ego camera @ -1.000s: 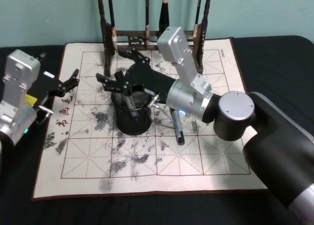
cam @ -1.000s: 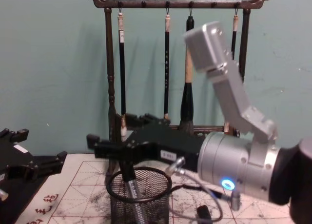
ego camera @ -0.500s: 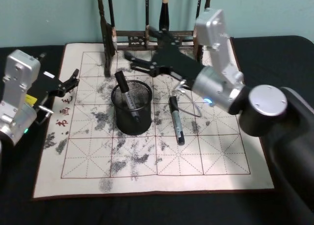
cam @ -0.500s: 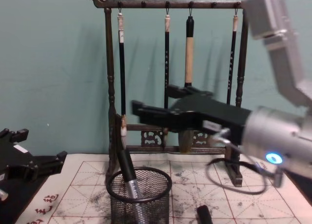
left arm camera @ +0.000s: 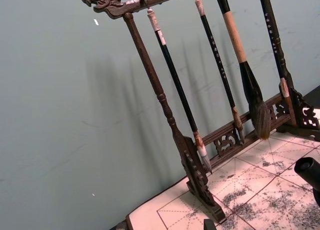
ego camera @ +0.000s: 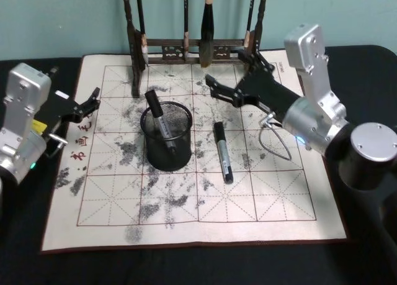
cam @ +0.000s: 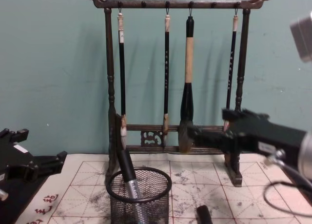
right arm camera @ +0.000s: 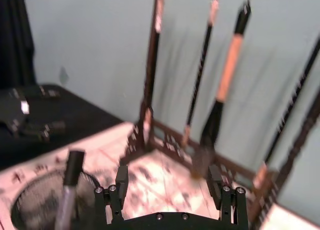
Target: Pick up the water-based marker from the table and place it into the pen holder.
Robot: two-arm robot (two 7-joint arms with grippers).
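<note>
one marker in pen holder; right tool, left tool both open, empty.

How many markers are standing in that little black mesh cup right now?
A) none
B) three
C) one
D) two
C: one marker leans inside the pen holder, while a second marker lies flat on the mat beside it. The right gripper hovers open and empty.
</note>
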